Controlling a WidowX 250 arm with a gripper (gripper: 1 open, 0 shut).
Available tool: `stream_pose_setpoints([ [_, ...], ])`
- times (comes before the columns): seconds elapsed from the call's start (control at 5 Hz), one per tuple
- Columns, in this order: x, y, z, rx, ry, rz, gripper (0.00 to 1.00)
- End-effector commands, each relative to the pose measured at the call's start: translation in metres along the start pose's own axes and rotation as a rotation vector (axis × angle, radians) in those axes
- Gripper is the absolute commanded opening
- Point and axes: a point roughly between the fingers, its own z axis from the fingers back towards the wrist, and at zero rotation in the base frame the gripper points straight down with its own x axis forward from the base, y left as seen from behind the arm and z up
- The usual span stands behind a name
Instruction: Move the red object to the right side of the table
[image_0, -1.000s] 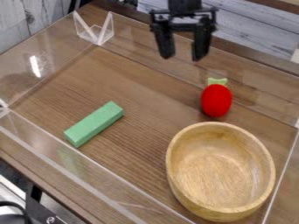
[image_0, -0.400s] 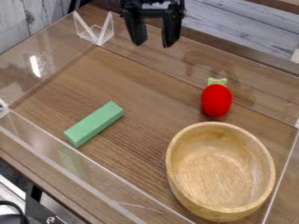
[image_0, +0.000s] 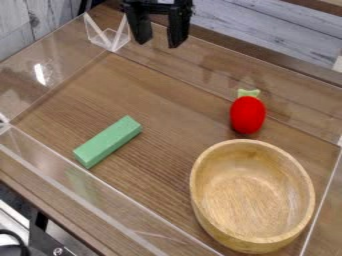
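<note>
The red object (image_0: 247, 113), a small glossy strawberry-like toy with a green top, rests on the table (image_0: 174, 100) at the right, just beyond the wooden bowl. My gripper (image_0: 158, 34) hangs over the far edge of the table near the top middle of the view, pointing down. Its two dark fingers (image_0: 178, 29) stand apart with nothing between them. It is well to the left of the red object and far from touching it.
A large wooden bowl (image_0: 253, 194) fills the near right corner. A green rectangular block (image_0: 107, 140) lies at the left middle. Clear acrylic walls (image_0: 40, 75) edge the tabletop, with a clear bracket (image_0: 107, 35) at the far left corner.
The open gripper has drifted left along the far side of the table, away from the red object. The toy, block and bowl have stayed put.
</note>
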Motion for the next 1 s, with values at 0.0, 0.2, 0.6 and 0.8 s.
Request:
stream_pose_setpoints([
  [0.0,0.014,0.011,0.015,0.042,-0.076,0.015,1.0],
  [0.2,0.021,0.024,0.008,0.063,-0.084,0.034,1.0],
  [0.6,0.02,0.038,-0.002,0.098,-0.083,0.053,1.0],
  [0.8,0.022,0.048,-0.013,0.113,-0.073,0.029,1.0],
])
